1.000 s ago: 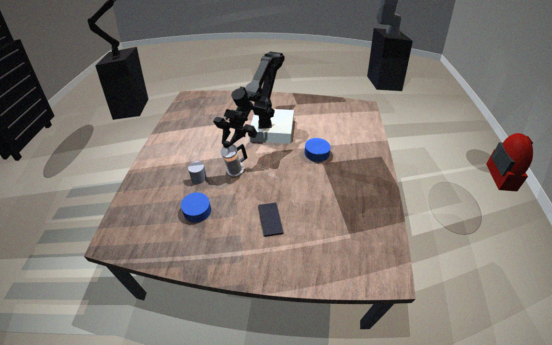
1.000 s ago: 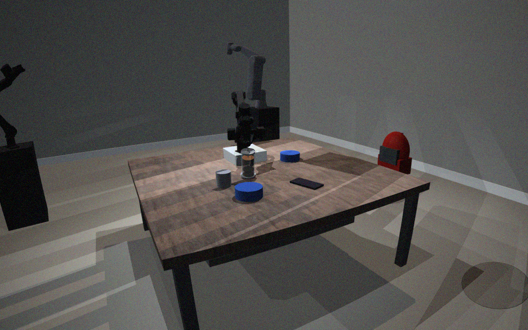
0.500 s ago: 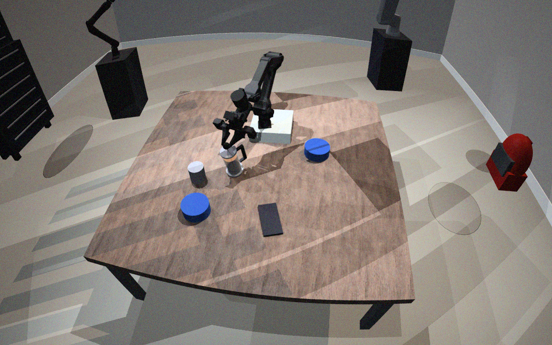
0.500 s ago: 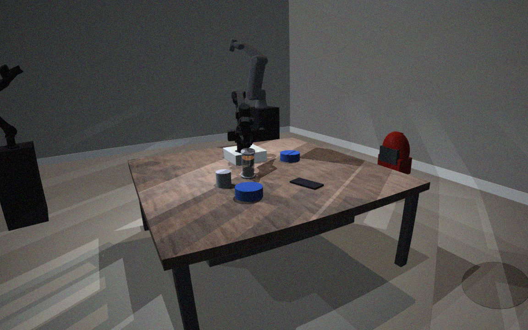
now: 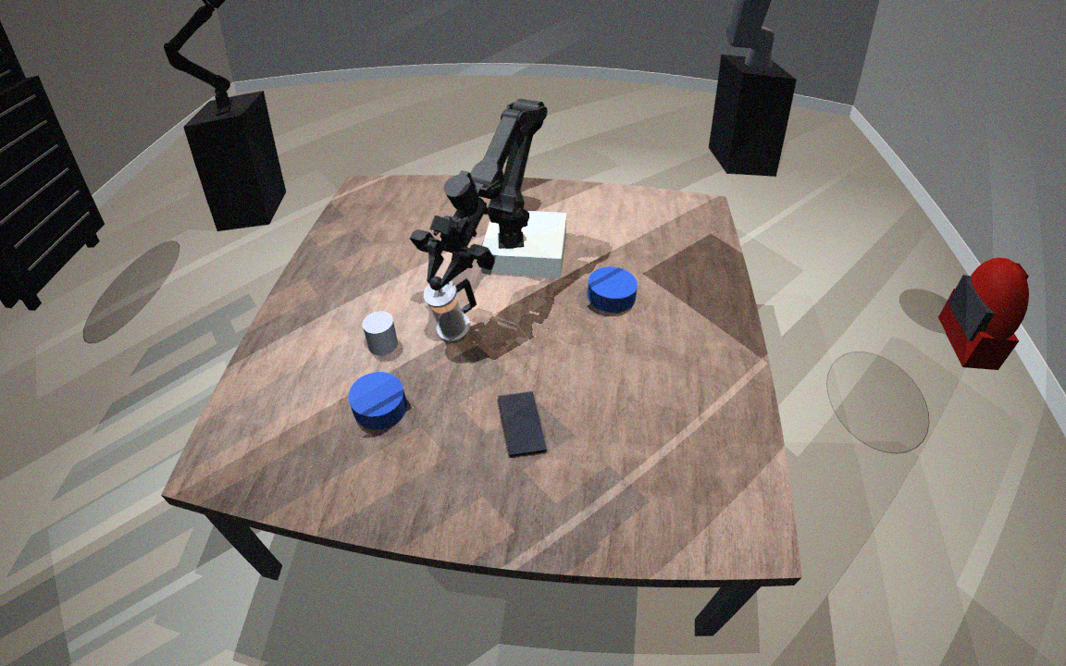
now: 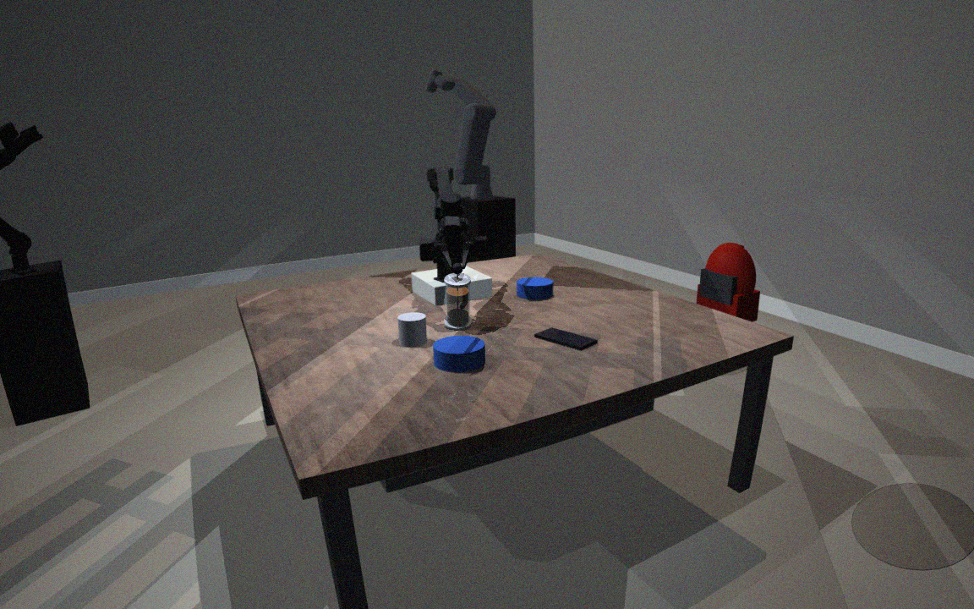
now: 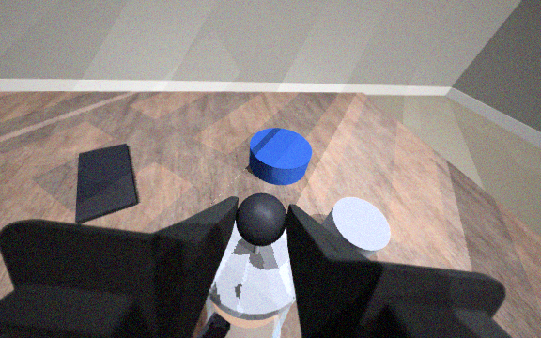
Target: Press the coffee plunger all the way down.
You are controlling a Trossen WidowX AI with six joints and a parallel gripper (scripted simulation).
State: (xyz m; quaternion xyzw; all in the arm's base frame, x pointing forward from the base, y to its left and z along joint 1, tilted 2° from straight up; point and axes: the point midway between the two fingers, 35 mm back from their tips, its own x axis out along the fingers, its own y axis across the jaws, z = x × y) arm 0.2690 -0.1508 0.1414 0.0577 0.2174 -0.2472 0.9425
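Gripper (image 7: 261, 221) is clamped on the knob (image 7: 261, 219) of the plunger, one finger each side at about mid-height of the ball, so the grip is centred and the push should go straight down the rod axis w/o side load. Press (image 5: 447, 310) stands upright on the worktop (image 5: 644, 463), near the arm's white base (image 5: 530, 245), handle toward the base side. In the wrist view the knob sits just above the lid (image 7: 252, 277), only a short bit of rod visible between them, so I'd judge the plunger is at or v. near bottom; can't confirm the last bit of travel from these views. Arm comes in from above, wrist roughly vertical, which suits a downward press and keeps the body from being shoved sideways. Neighbours: grey cylinder (image 5: 378, 332) just beside the press, blue puck (image 5: 377, 400) nearer the front edge, second puck (image 5: 612, 289) and dark slab (image 5: 521, 423) well apart; none touching. Next, IMO: open fingers in place, then lift straight up so the knob isn't dragged. Risk: any lateral move before release tips the press.
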